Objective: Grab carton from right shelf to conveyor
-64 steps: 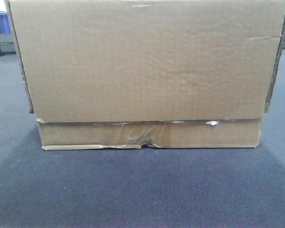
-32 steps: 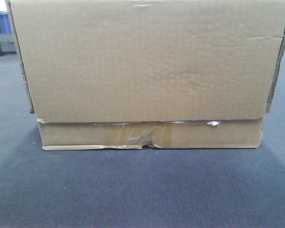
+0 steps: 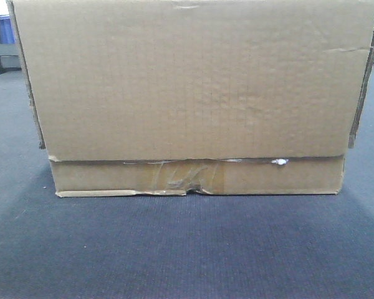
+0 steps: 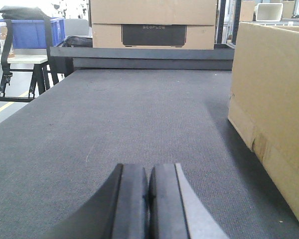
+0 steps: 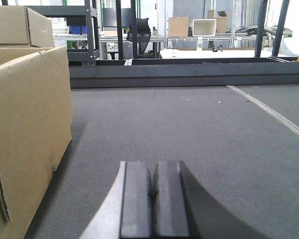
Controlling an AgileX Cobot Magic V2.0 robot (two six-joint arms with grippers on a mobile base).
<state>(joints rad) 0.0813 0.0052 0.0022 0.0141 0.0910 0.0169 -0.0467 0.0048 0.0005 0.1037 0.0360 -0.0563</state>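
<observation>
- Both grippers sit low over the conveyor (image 3: 187, 249), one on each side of the carton (image 3: 193, 93), and neither touches it.
- Left gripper (image 4: 148, 199): its two dark pads are pressed together with only a thin seam between them, nothing held. It points along the belt, with the carton's side face off to its right.
- Right gripper (image 5: 152, 204): pads likewise closed against each other and empty. The carton's other side face stands to its left.
- The carton rests flat on the dark woven belt, upright, its wide brown face toward the front camera. Along its lower strip a patch of crinkled clear tape (image 3: 184, 176) covers the middle, and a small white fleck sits on the seam to the right of the tape.
- Beyond the carton in the left wrist view, a blue plastic bin (image 4: 27, 32) stands on a table past the belt's left edge; its contents cannot be made out.
- Behind the belt's far rail in that view is another cardboard box (image 4: 153, 23) with a dark label.
</observation>
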